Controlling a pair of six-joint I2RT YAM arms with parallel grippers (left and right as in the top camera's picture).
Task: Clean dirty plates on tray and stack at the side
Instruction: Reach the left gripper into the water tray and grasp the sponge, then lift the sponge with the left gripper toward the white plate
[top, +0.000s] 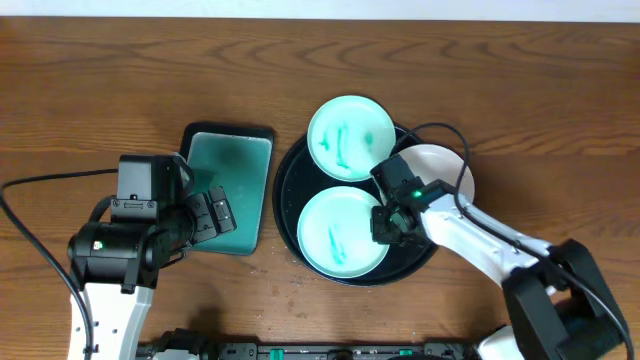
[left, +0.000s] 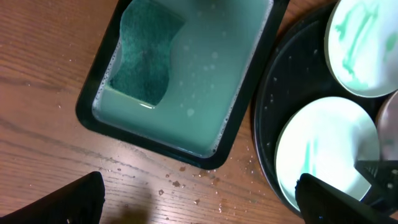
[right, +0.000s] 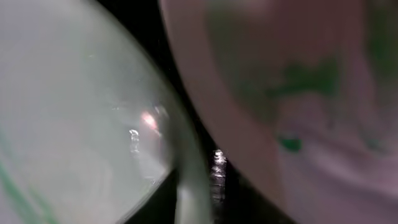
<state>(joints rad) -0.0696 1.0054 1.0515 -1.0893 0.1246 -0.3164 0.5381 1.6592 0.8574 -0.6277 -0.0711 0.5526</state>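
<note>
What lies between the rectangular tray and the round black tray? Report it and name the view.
Only a narrow strip of wooden table, dotted with small specks, separates the rectangular tray from the round black tray. The left wrist view shows it.

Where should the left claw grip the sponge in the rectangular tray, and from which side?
Probably from above, gripping the sponge at its near end: it lies flat in liquid, tucked against the rectangular tray wall, so only near and inner edges are free.
</note>
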